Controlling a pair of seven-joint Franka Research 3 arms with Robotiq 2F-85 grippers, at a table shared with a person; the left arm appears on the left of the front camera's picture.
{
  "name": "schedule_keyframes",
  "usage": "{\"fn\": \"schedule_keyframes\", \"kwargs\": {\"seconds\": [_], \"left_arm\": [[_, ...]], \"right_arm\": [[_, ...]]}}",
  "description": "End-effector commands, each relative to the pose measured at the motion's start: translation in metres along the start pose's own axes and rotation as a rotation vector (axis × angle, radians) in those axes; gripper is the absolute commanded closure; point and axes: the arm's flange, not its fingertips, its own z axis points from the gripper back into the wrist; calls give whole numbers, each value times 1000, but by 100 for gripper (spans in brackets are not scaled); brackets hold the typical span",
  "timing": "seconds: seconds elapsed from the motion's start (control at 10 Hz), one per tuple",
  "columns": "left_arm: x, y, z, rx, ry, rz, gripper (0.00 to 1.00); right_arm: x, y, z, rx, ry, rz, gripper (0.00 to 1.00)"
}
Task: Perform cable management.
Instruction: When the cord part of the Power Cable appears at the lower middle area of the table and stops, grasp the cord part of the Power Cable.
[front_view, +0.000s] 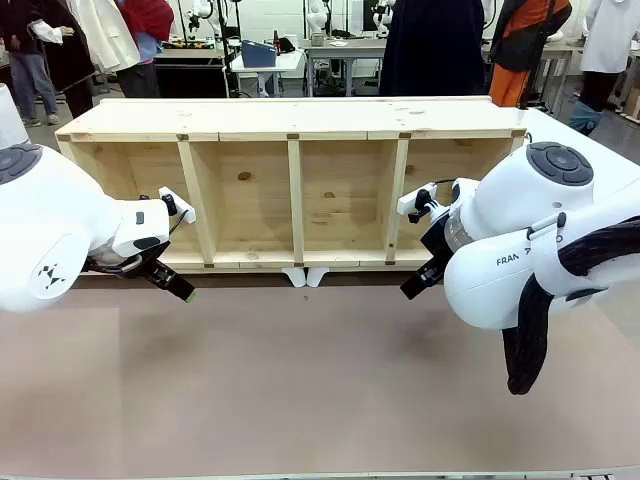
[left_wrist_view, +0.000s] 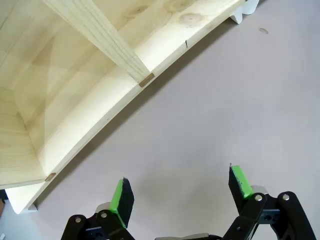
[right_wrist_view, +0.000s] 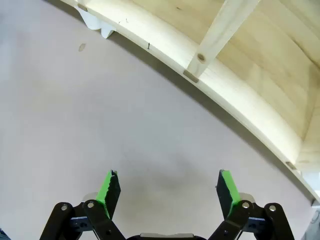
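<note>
The cable is out of view. A long wooden shelf (front_view: 296, 190) lies on its side across the far half of the table, its open compartments facing me. My left gripper (front_view: 178, 286) hovers low in front of the shelf's left end, and the left wrist view has it (left_wrist_view: 181, 194) open over bare tabletop with nothing between the green pads. In front of the shelf's right end hangs my right gripper (front_view: 415, 285). Seen from its own wrist, the right gripper (right_wrist_view: 170, 192) is open too, and its fingers hold nothing.
The brown tabletop (front_view: 300, 380) in front of the shelf is bare. Two small white brackets (front_view: 305, 276) sit under the shelf's front edge near the middle. People stand beyond the far side, behind the shelf. My right arm's thick braided hose (front_view: 540, 320) hangs at the right.
</note>
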Motion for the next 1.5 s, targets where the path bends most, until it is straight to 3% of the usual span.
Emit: {"fn": "schedule_keyframes", "kwargs": {"seconds": [0.0,1.4], "left_arm": [[0,0,0,0,0,0,0],[0,0,0,0,0,0,0]], "right_arm": [[0,0,0,0,0,0,0],[0,0,0,0,0,0,0]]}}
